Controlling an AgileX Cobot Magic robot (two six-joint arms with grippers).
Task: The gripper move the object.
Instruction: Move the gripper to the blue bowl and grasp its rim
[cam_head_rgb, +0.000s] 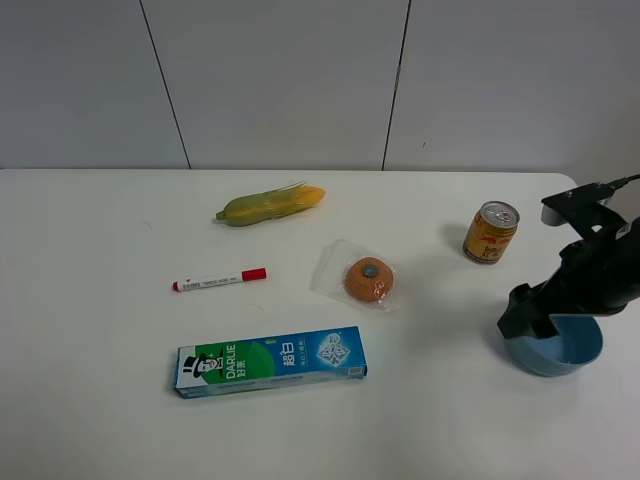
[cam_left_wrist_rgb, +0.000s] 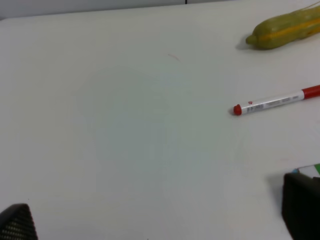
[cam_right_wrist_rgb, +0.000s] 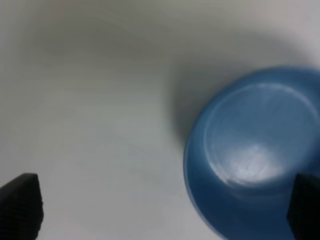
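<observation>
Black right claw (cam_head_rgb: 528, 312) on dark jointed arm (cam_head_rgb: 600, 270), jaws spread wide and holding nothing, poised low over small round light-blue plastic bowl (cam_head_rgb: 565, 352) lying directly beneath, nearer one fingertip. Grasp not yet made; closing, lifting and relocating judged outstanding.

High camera overlooks table (cam_head_rgb: 100, 420); right wrist camera closely overlooks bowl (cam_head_rgb: 570, 352).

I see a plain light-blue bowl (cam_head_rgb: 566, 351), a gold-and-red can (cam_head_rgb: 490, 232), yellow-green corn (cam_head_rgb: 270, 204), a white bench (cam_head_rgb: 100, 400).
</observation>
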